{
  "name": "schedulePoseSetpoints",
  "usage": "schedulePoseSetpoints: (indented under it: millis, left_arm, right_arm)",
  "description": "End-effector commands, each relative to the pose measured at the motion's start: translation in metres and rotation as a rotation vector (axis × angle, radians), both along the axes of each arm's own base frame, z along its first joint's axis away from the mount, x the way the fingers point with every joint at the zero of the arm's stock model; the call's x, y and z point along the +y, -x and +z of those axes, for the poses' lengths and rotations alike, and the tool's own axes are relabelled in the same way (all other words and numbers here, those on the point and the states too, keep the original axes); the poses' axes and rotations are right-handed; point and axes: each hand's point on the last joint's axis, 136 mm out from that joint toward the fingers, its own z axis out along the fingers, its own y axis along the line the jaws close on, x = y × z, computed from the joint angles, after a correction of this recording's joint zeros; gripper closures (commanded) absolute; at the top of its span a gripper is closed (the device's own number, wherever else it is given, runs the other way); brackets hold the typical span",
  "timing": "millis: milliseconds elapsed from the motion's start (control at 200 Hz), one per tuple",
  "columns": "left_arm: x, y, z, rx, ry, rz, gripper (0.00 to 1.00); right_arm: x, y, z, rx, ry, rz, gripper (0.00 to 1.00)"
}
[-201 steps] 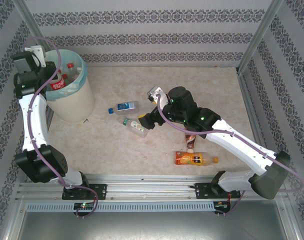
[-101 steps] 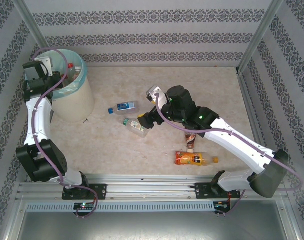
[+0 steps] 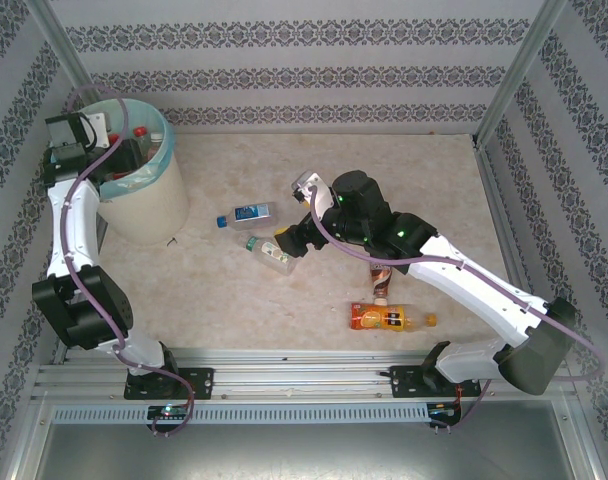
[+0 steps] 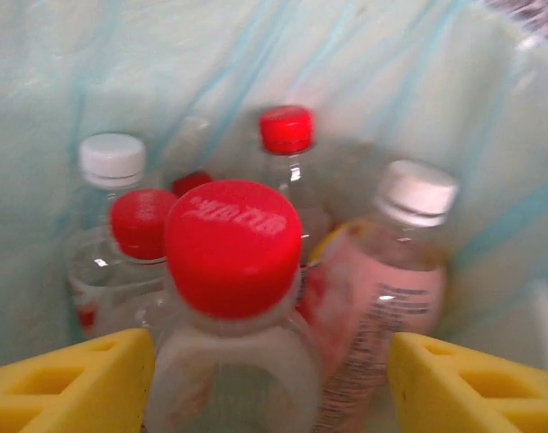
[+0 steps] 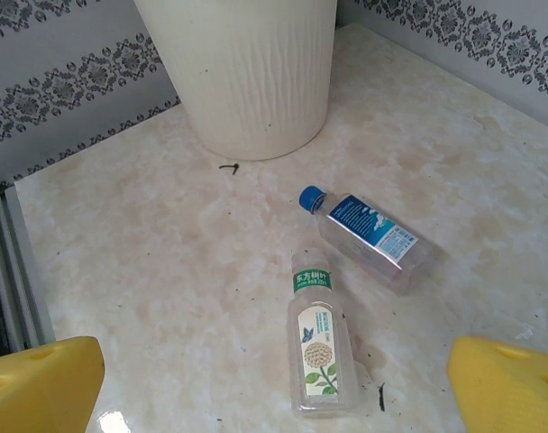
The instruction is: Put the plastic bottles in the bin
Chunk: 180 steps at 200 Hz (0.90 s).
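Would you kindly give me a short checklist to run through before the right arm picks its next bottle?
1. Right claw open and empty: ok.
2. Green-capped bottle lying flat below it, apart from the blue-capped bottle: ok.
3. Left claw over the bin, open: ok.
4. Red-capped bottle free of the left claw: cannot tell; it sits between the fingers.
5. Table cleared of bottles: not ok; orange bottle and brown bottle also lie there.

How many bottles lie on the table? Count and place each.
4: blue-capped bottle and green-capped bottle mid-table, brown bottle partly under the right arm, orange bottle nearest. The arm may hide more.
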Motion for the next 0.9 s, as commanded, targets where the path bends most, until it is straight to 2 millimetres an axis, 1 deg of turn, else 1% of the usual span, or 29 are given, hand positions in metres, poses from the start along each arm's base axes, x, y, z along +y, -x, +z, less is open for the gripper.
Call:
schedulePoseSetpoints:
  millis: [0, 65, 130, 195, 275, 360, 435, 485, 540, 609, 644, 699, 744, 804, 839, 894]
  left_arm:
    - [-0.035, 0.004, 0.046, -0.099, 0.126, -0.081, 0.29]
    - [-0.042, 0.003, 0.052, -0.115, 0.164, -0.098, 0.29]
    - [-0.047, 0.003, 0.053, -0.121, 0.195, -0.108, 0.33]
    - [-0.05, 0.002, 0.048, -0.113, 0.216, -0.113, 0.39]
    - [-0.052, 0.0, 0.037, -0.082, 0.228, -0.113, 0.46]
    - [-0.054, -0.002, 0.027, -0.052, 0.237, -0.115, 0.47]
    - [-0.05, -0.002, 0.027, -0.049, 0.232, -0.092, 0.46]
    - [-0.047, -0.002, 0.034, -0.071, 0.222, -0.076, 0.46]
    - [-0.042, -0.003, 0.044, -0.104, 0.205, -0.051, 0.49]
    - [-0.035, -0.005, 0.055, -0.138, 0.186, -0.013, 0.55]
    - [-0.032, -0.007, 0.057, -0.143, 0.185, 0.004, 0.6]
    - [-0.031, -0.008, 0.063, -0.149, 0.198, 0.016, 0.66]
    - [-0.037, -0.007, 0.073, -0.169, 0.222, -0.001, 0.71]
    - [-0.051, -0.005, 0.092, -0.215, 0.223, -0.04, 0.71]
    - [-0.061, -0.002, 0.103, -0.24, 0.191, -0.061, 0.69]
    - [-0.081, 0.004, 0.118, -0.268, 0.115, -0.105, 0.64]
  right_arm:
    - [0.007, 0.002, 0.009, -0.006, -0.018, 0.022, 0.02]
    - [0.008, 0.002, 0.007, 0.001, -0.014, 0.023, 0.03]
    - [0.008, 0.002, 0.007, 0.002, -0.014, 0.022, 0.03]
    - [0.008, 0.002, 0.007, 0.0, -0.015, 0.022, 0.03]
    - [0.007, 0.002, 0.007, -0.002, -0.012, 0.019, 0.03]
    - [0.006, 0.002, 0.005, -0.001, -0.005, 0.016, 0.03]
    - [0.005, 0.002, 0.005, 0.001, -0.002, 0.015, 0.03]
    - [0.005, 0.002, 0.005, 0.001, -0.002, 0.015, 0.03]
    - [0.005, 0.003, 0.006, 0.001, -0.002, 0.015, 0.03]
    - [0.005, 0.003, 0.005, 0.0, -0.002, 0.013, 0.03]
    - [0.005, 0.002, 0.005, 0.0, -0.002, 0.013, 0.03]
    - [0.005, 0.001, 0.006, -0.002, 0.001, 0.005, 0.03]
    - [0.003, -0.002, 0.006, 0.002, 0.008, -0.012, 0.03]
    - [-0.001, -0.007, 0.006, 0.014, 0.016, -0.047, 0.04]
    - [-0.004, -0.01, 0.005, 0.029, 0.018, -0.066, 0.04]
    - [-0.009, -0.016, -0.001, 0.076, 0.019, -0.092, 0.04]
